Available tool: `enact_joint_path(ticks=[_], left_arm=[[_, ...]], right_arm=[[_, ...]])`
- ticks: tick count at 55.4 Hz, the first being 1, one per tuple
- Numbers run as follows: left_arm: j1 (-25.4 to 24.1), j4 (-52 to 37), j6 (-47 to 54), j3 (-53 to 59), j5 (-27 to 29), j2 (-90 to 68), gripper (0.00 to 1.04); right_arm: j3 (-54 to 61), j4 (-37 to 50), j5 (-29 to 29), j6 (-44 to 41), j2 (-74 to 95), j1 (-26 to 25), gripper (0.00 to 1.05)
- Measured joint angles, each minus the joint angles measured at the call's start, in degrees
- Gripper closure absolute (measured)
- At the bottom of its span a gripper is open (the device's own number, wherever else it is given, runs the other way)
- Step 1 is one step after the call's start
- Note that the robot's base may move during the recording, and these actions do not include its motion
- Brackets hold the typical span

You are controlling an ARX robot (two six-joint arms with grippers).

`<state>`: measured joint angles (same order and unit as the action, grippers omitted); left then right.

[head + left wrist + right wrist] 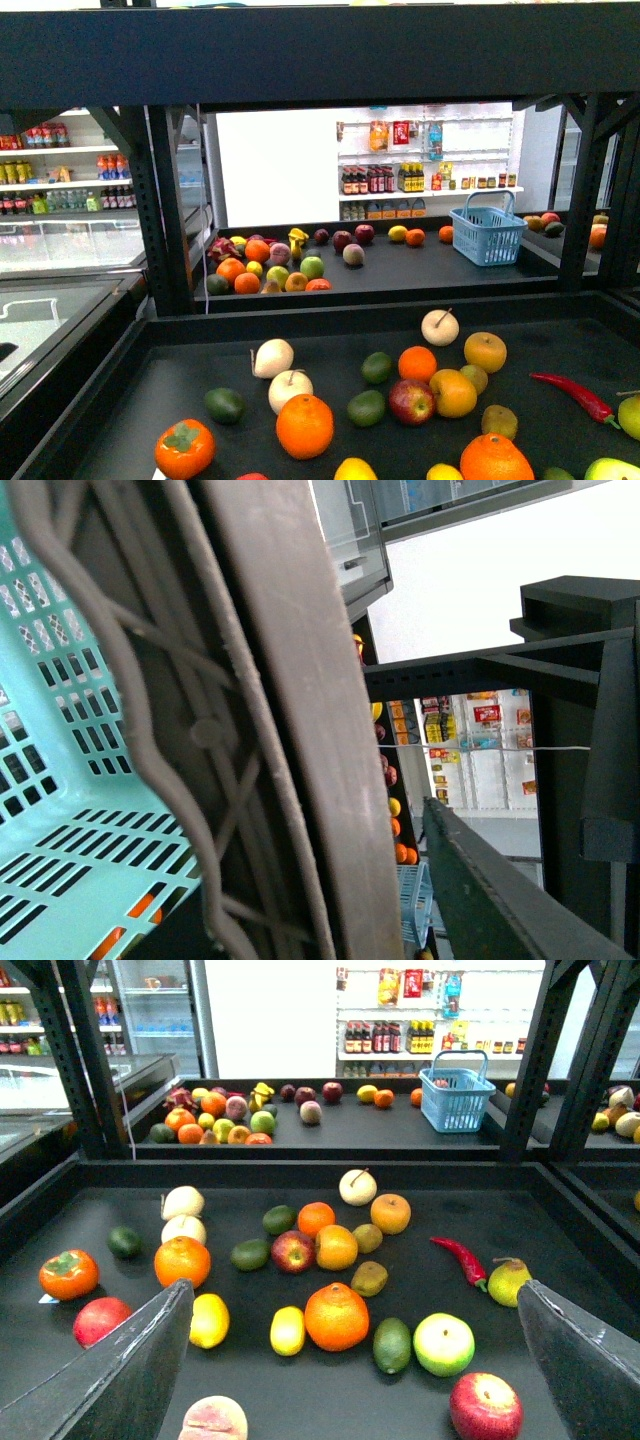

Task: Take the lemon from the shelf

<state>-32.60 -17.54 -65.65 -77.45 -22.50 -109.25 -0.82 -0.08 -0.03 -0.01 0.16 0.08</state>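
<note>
Store shelving (pixel 420 1010) fills the background; on the dark shelf (pixel 90 1210) the lemon (pixel 287 1330) lies lower centre, just beside a large orange (pixel 337 1315). Right claw (pixel 355 1290), fingers spread, should straddle the lemon's narrow width, clearing the orange. Left claw's state cannot be told.

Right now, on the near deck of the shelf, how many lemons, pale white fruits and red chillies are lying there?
lemons: 2
pale white fruits: 3
red chilli: 1
Total: 6
</note>
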Motion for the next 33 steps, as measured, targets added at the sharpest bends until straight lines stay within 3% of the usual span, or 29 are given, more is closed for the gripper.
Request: enact_joint_path(ticks=[20,33], left_arm=[[2.4,1.0,12.5,8.6,-6.1,8.3,0.89],[8.2,4.2,17.2,12.7,-11.8,16.7,0.91]], right_arm=[[0.0,0.0,0.0,0.0,0.0,0.0,0.07],[0.0,0.0,0.0,0.0,0.0,0.0,0.07]])
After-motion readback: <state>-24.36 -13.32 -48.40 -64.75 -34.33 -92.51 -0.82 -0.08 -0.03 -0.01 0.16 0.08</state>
